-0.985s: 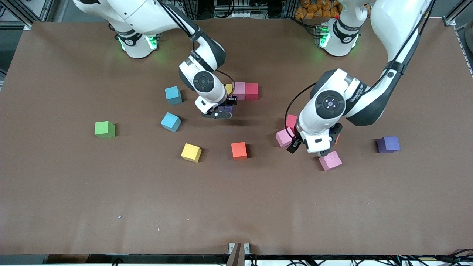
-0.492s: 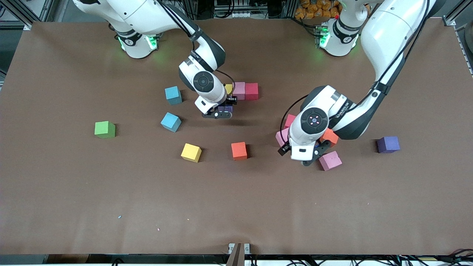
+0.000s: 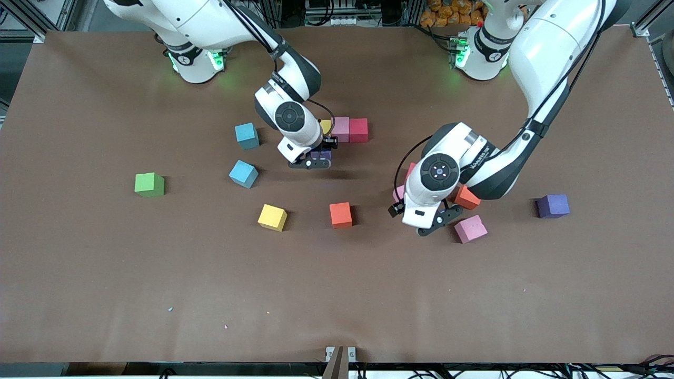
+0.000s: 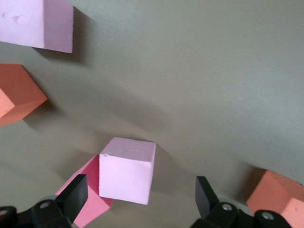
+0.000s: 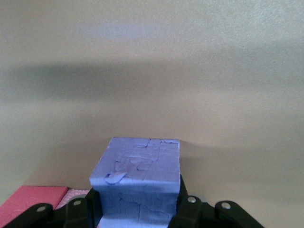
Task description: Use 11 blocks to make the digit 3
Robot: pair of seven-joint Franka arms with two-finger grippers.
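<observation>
A robotics lab: two white Franka arms [image 3: 547, 47] bolted at the top of the frame to a brown-covered table [image 3: 337, 295], aluminium framing [image 3: 31, 16] in the upper corners, and cables [image 3: 579, 371] trailing along the bottom edge.

Green cube [image 3: 149, 185] on brown table [image 3: 105, 273]

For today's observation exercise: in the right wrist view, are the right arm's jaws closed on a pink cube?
No. The right gripper is shut on a purple cube; the pink cube lies beside it on the table.
</observation>
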